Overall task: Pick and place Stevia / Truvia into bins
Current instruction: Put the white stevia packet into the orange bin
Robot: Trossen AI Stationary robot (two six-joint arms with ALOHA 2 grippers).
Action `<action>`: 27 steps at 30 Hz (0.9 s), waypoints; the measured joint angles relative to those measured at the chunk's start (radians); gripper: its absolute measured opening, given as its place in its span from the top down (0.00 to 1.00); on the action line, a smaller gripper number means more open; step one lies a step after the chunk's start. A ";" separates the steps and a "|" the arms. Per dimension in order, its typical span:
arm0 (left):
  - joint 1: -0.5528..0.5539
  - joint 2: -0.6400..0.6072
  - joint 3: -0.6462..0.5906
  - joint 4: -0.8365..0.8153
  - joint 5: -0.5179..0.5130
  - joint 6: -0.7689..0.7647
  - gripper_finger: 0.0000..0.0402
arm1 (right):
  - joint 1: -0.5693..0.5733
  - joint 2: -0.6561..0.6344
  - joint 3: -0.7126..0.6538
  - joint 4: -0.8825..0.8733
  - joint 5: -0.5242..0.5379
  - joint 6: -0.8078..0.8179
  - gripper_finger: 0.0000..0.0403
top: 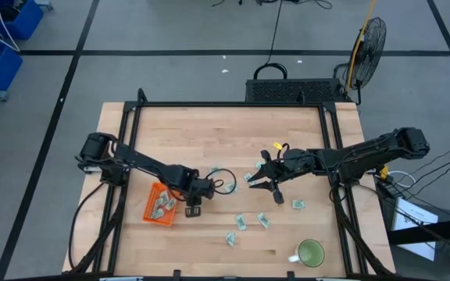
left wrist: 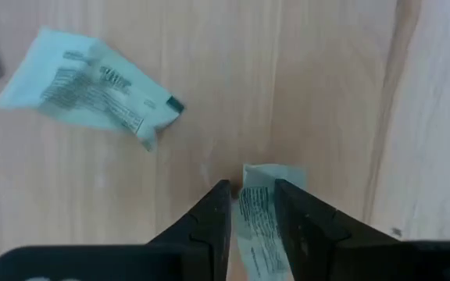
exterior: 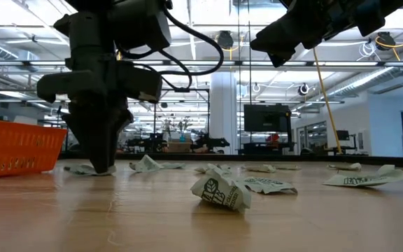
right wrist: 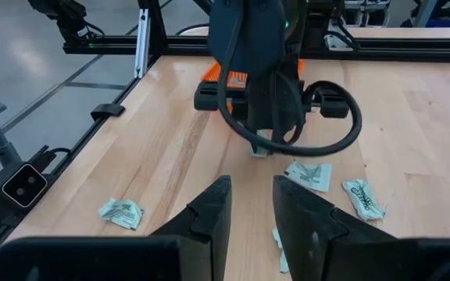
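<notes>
My left gripper (top: 192, 208) points down at the table just right of the orange tray (top: 148, 211), part open around a pale green Stevia packet (left wrist: 258, 218). The tray holds a few packets (top: 164, 203). A second packet (left wrist: 92, 87) lies flat just beyond my left fingers. More packets lie loose on the wood (top: 241, 222), (top: 264, 221), (top: 230, 239), (top: 298, 204). My right gripper (top: 266, 190) hangs open above the table's middle, raised clear of the wood (exterior: 306, 28), with nothing between its fingers (right wrist: 250, 183). My left gripper has one Stevia packet between its two fingers (left wrist: 216, 215), which come from above and point down. They lie along the packet's long sides, and its far end (left wrist: 272, 173) sticks out past the fingertips. The packet is still down on the table (exterior: 84, 169).
A round green mug (top: 311, 254) stands near the table's near right corner. A black cable loop (top: 223, 181) hangs off my left wrist. Crumpled packets (exterior: 221, 192) lie toward the near edge. A black frame rail runs along each side of the table (top: 125, 125).
</notes>
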 joint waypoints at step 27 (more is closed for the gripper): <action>-0.112 -0.112 0.311 -0.763 -0.246 -0.274 0.98 | 0.000 0.000 0.000 -0.036 0.000 0.000 0.78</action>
